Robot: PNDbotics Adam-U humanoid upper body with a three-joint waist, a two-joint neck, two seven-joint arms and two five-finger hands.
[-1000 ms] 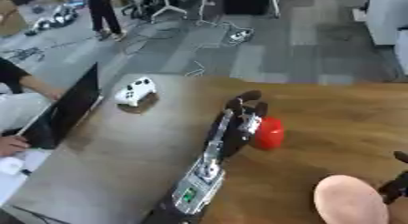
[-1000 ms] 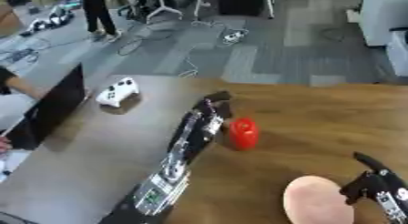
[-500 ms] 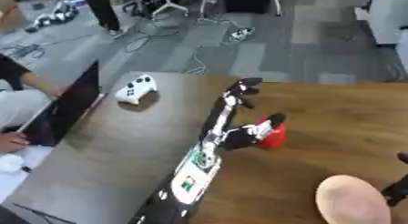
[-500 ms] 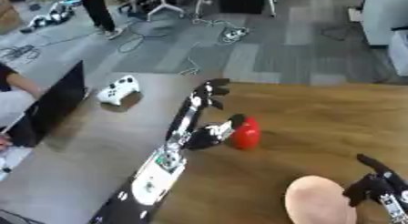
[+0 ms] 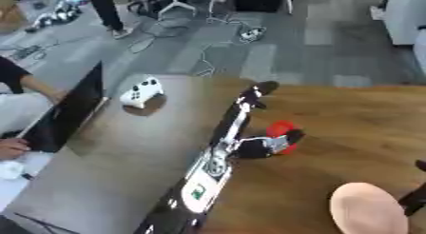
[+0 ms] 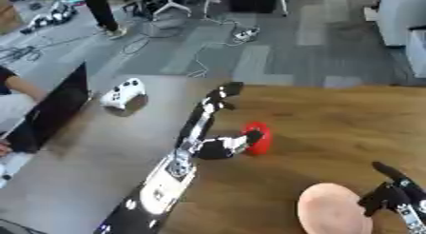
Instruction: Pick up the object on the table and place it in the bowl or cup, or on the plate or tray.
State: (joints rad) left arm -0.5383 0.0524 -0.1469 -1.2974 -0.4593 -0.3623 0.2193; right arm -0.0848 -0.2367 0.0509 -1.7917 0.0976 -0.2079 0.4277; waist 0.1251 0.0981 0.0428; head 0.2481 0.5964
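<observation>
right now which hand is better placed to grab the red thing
Left. The left hand is already near the red object, thumb in front of it, fingers extended beyond. The right hand sits far off by the pink plate.

Lab (floor cables (image 5: 225, 24), stands).

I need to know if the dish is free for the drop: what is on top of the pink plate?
Nothing shows on the pink plate. Its lower edge runs out of view, and the right hand hovers by its right rim.

One red object (image 6: 258, 137), one pink plate (image 6: 331, 210), one white controller (image 5: 141, 91).
</observation>
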